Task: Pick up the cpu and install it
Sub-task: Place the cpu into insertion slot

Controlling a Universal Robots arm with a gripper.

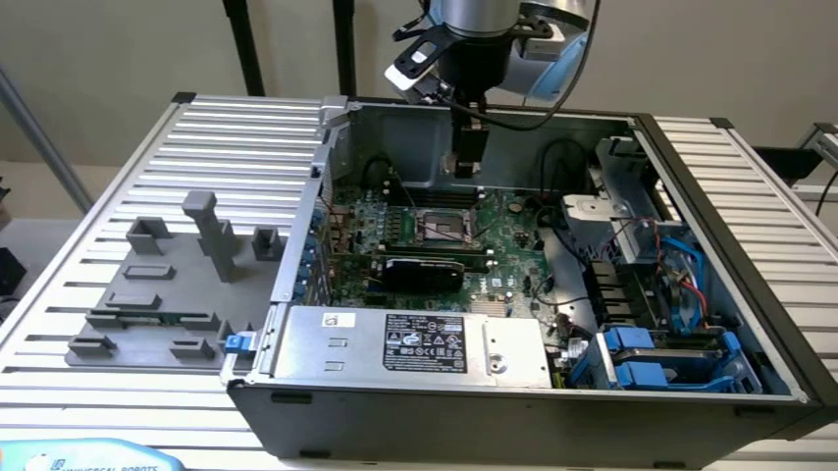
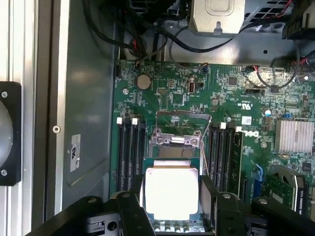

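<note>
Pinching the cpu [image 2: 170, 192] by two opposite edges, the gripper [image 2: 171, 210] holds it level, partly overlapping the open motherboard socket [image 2: 175, 147] beneath.

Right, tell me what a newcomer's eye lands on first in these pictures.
The open grey computer case on the slatted table catches the eye first, its green motherboard laid bare. The arm's claw hangs inside it. In the wrist view the silvery cpu is gripped between the claw's black fingers, above the opened socket.
</note>
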